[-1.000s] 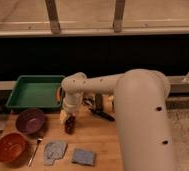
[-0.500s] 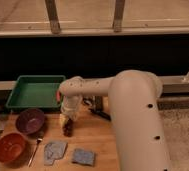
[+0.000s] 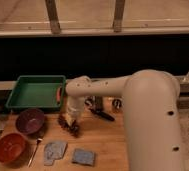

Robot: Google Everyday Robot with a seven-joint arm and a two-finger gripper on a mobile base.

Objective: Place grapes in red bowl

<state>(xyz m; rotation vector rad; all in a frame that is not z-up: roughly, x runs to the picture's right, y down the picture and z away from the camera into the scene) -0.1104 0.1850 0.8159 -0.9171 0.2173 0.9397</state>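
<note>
The grapes (image 3: 68, 124), a dark reddish-purple knobbly bunch, lie on the wooden table (image 3: 113, 145) near its middle. My gripper (image 3: 71, 117) points down right above them, at the end of the white arm, and its tip meets the top of the bunch. The red bowl (image 3: 9, 148), orange-red and glossy inside, stands at the front left of the table, well left of the gripper and nearer the camera. It looks empty.
A dark purple bowl (image 3: 29, 121) stands between the grapes and the red bowl. A green tray (image 3: 36, 93) is at the back left. A spoon (image 3: 34, 151), two grey-blue cloth pieces (image 3: 54, 150) (image 3: 83, 157) and a black tool (image 3: 104, 115) lie on the table.
The arm has moved a little. The gripper stays over the grapes, which have not visibly moved.
</note>
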